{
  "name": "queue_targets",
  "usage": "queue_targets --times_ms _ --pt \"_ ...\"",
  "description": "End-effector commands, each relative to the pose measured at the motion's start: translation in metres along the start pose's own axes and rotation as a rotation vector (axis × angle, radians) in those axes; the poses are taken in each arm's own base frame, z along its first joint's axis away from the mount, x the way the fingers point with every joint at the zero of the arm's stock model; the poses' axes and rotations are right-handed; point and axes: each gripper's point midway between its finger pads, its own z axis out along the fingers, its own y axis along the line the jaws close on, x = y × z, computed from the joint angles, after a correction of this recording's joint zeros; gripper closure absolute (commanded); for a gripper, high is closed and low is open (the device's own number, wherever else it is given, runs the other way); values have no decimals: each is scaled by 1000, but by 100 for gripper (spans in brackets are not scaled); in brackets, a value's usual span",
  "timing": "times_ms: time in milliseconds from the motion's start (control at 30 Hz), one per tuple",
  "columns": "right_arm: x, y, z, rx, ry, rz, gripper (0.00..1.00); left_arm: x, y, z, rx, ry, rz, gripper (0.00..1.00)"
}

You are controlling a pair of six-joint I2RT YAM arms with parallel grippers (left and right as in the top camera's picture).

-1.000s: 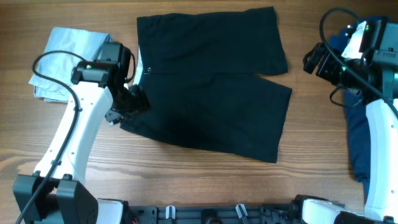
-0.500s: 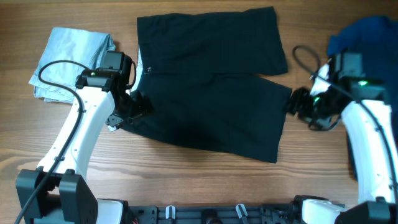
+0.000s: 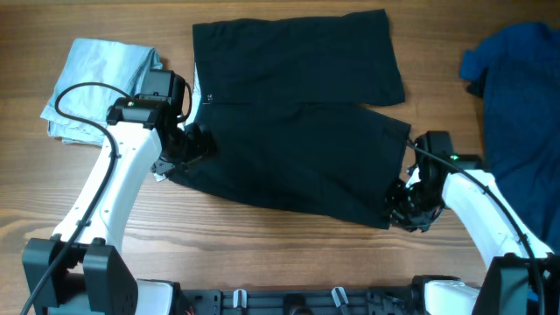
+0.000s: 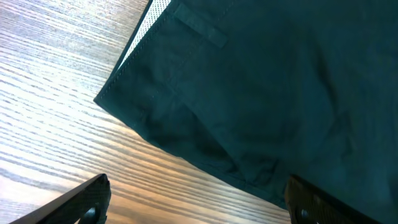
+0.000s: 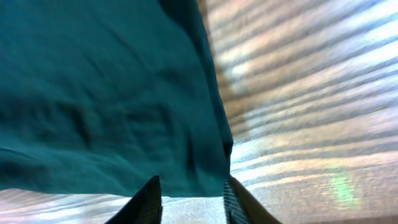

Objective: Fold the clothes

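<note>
The black shorts [image 3: 297, 131] lie spread flat in the middle of the table, waistband to the left. At the waistband's near-left corner my left gripper [image 3: 181, 150] is low over the table. In the left wrist view it [image 4: 198, 202] is wide open, with the shorts' corner [image 4: 186, 112] just ahead of the fingertips and bare wood between them. Down at the near-right hem corner, my right gripper [image 3: 399, 208] has its fingers drawn narrow. The hem [image 5: 186, 168] reaches between the tips of this gripper [image 5: 194, 186], with a gap still showing.
A pale blue denim piece [image 3: 96, 79] lies folded at the far left. A royal-blue garment [image 3: 521, 114] is heaped along the right edge, behind the right arm. Bare wood runs along the near edge in front of the shorts.
My right arm swung from the far right, over the blue garment, down to the shorts' near-right hem corner, and its jaws narrowed. My left gripper stayed at the waistband and opened wider.
</note>
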Motion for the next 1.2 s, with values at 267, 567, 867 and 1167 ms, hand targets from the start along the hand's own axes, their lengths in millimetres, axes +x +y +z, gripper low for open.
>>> queue_targets --times_ms 267,567,867,1167 --pt "20 2 31 8 22 150 49 0 1 2 5 8 -15 9" --pt "19 0 40 -3 11 138 37 1 1 2 5 9 -15 9" --pt "24 1 14 54 47 86 31 3 2 2 -2 19 -17 9" --pt "20 -1 21 53 21 157 27 4 2 2 -3 21 -16 9"
